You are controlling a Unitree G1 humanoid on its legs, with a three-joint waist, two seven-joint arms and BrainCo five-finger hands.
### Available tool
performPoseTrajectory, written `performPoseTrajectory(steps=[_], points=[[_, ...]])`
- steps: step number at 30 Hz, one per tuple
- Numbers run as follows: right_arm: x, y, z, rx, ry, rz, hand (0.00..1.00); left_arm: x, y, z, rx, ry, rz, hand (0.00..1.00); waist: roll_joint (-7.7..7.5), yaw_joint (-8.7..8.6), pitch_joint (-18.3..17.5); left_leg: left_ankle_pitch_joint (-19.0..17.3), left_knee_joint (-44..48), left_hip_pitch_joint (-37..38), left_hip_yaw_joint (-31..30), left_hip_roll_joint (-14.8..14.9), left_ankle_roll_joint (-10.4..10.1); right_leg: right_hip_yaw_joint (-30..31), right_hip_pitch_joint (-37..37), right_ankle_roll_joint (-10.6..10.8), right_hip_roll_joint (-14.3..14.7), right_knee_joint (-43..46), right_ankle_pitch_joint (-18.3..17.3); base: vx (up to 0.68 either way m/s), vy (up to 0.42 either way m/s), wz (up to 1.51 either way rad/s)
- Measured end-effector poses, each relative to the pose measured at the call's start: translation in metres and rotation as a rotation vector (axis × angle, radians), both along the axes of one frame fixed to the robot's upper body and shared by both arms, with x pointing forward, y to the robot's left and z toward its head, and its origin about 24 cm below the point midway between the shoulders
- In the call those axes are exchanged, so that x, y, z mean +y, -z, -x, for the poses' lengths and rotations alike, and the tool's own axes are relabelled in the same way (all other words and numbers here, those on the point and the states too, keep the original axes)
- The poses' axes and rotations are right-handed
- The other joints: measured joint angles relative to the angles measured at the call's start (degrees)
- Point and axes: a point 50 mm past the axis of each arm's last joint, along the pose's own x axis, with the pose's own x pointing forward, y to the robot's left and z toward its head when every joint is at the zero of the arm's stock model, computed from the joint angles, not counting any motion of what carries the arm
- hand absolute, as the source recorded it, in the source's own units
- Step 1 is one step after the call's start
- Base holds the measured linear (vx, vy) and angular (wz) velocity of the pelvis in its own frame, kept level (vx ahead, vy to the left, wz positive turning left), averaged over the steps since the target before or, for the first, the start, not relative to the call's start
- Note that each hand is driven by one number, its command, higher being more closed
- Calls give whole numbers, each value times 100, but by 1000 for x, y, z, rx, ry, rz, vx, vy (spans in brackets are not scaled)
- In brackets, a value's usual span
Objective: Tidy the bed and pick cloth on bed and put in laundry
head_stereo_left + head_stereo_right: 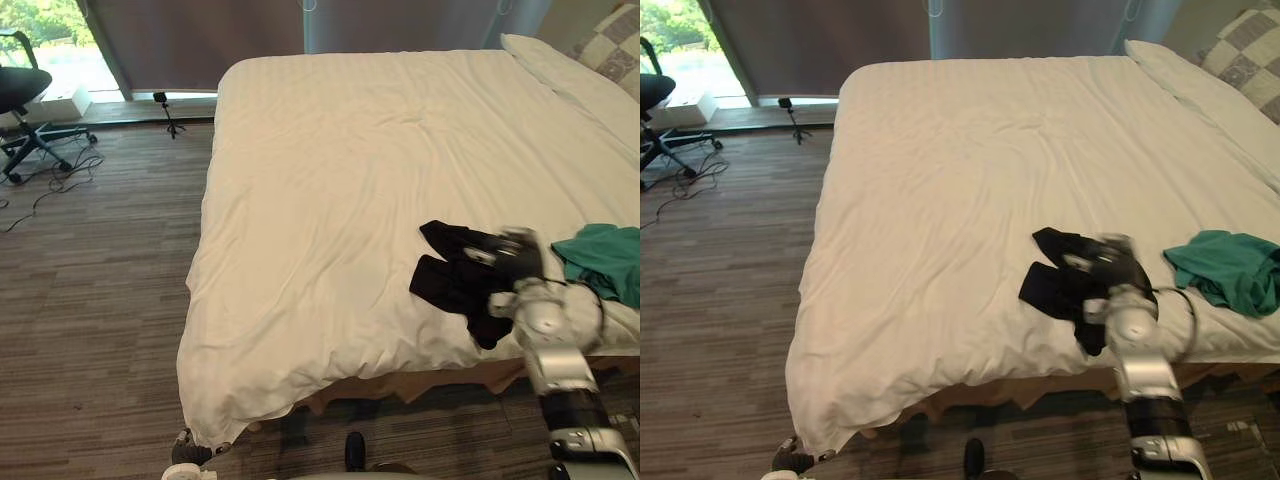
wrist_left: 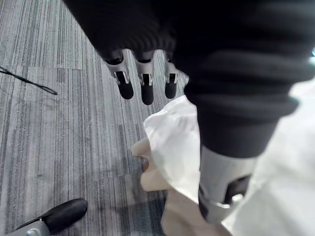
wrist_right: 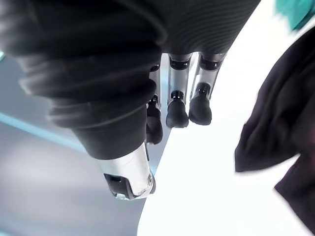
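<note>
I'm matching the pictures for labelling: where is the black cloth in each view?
Left eye view: black cloth lower right, on the white sheet near its front edge, by the right hand.
Right eye view: same, nearer centre.
Right wrist view: dark mass beside the hand.
Left wrist view: floor and sheet corner instead.
Shared landmark: the white sheet.

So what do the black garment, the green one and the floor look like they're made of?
Black garment: soft matte fabric; it lies crumpled in limp folds. Green garment: thin matte cloth, possibly jersey, also rumpled. Floor: grey streaked planks, likely carpet tile or vinyl; the look leaves it open.
</note>
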Motion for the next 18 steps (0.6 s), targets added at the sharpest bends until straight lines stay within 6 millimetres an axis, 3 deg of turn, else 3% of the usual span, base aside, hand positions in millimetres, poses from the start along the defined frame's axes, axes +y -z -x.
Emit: performPoseTrajectory(steps=[2,5,7,10,12,14,18], points=[[41,-9,-5,-10,-174,-44,100,-4,2,2,8,-9,14,0,-59,150,78,35,-1,-30,-51,-42,51,-48,1,-1,-59,-22,13,-37,44,16],[92,-21,-5,-21,-366,-88,100,-10,2,-5,-12,-17,43,0,-78,240,274,141,-2,-247,-312,-120,124,-237,-104,4,-166,-21,103,-53,34,39],[121,-34,-3,-53,-466,-85,100,-12,0,-17,-45,-25,55,0,-91,374,573,228,-2,-415,-397,-167,164,-284,-246,-4,-222,-7,231,-89,31,25],[169,-59,5,-111,-623,-82,100,-15,-7,-43,-124,-36,72,0,-124,576,1359,468,6,-884,-633,-294,258,-359,-596,41,-394,17,471,-160,51,37],[188,-66,12,-120,-685,-77,100,-16,-8,-47,-139,-46,65,0,-185,721,1748,520,96,-1124,-689,-346,285,-359,-763,40,-465,18,549,-135,44,22],[201,-69,17,-95,-738,-88,100,-19,-9,-52,-149,-45,72,0,-186,749,2036,523,341,-1548,-856,-363,300,-367,-984,84,-527,19,648,-135,49,40],[214,-60,20,-22,-734,-40,100,-27,-9,-58,-151,21,78,0,-132,770,2112,597,436,-2223,-994,-456,357,-355,-1521,112,-642,20,664,-48,44,29]])
